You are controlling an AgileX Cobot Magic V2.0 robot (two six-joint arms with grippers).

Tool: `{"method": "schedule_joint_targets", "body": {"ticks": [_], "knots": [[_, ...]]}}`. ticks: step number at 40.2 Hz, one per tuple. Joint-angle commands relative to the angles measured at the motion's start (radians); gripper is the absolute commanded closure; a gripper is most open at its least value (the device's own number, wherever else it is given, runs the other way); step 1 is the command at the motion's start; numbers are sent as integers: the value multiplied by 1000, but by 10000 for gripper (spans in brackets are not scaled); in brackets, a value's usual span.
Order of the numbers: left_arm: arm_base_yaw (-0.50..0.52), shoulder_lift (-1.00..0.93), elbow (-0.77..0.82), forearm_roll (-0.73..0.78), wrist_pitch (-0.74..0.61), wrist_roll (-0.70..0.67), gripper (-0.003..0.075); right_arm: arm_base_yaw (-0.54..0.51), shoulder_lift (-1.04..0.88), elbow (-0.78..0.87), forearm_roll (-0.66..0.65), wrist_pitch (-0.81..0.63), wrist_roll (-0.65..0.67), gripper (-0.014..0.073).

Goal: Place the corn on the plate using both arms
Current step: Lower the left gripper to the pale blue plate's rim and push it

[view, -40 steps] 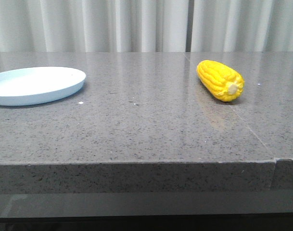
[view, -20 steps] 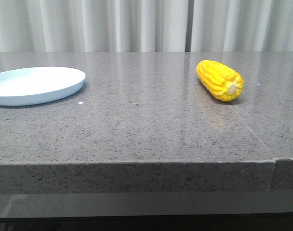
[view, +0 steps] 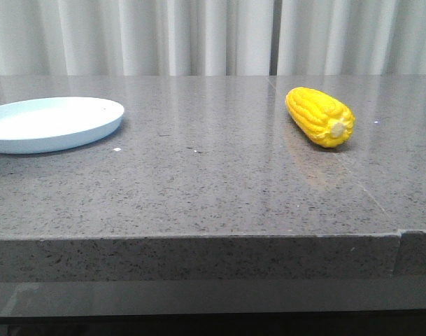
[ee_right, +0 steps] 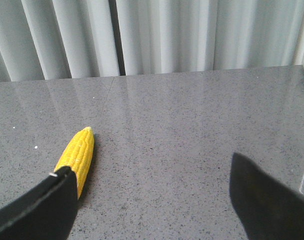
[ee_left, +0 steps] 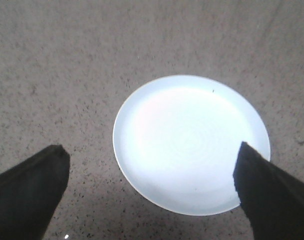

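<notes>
spreading wide and gripping nothing, the jaws of the right gripper are framing bare grey speckled stone counter, with the bright yellow plastic-looking corn cob lying just past one black finger. the left gripper is likewise hanging with its jaws apart, looking down on the round, shallow, pale blue-white plate, which is sitting empty.

the corn is resting on its side on the counter's right part, cream stub end toward the camera, well apart from the plate at the far left edge. the task is probably only beginning: the left arm's reach for the plate seems to be the step in hand. next, the left arm is likely needing to go down to the plate and close on its rim.

the front view is showing the gap between corn and plate but neither arm; only the wrist views are revealing the grippers, each seeing one object.
</notes>
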Motion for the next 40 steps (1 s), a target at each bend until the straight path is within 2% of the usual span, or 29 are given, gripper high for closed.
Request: {"method": "schedule_joint_targets", "body": {"ticks": [1, 9, 14, 26, 29, 31, 37, 40], "knots": [[-8, 107, -147, -1, 86, -7, 93, -4, 12, -33, -7, -74, -6, -50], [0, 349, -325, 72, 266, -13, 153, -4, 12, -33, -7, -74, -6, -50], [18, 438, -357, 64, 276, -13, 199, -4, 12, -33, -7, -74, -6, -50], [39, 565, -361, 51, 274, -13, 215, -4, 12, -33, -7, -74, -6, -50], [39, 567, -361, 29, 270, -13, 282, -4, 12, -33, -7, -74, -6, -50], [39, 567, -361, 13, 265, -13, 377, -4, 12, -33, -7, -74, -6, -50], [39, 567, -361, 9, 249, -13, 738, -4, 12, -33, -7, -74, -6, -50], [39, 567, -361, -3, 247, -13, 740, -4, 12, -33, -7, -74, -6, -50]]}}
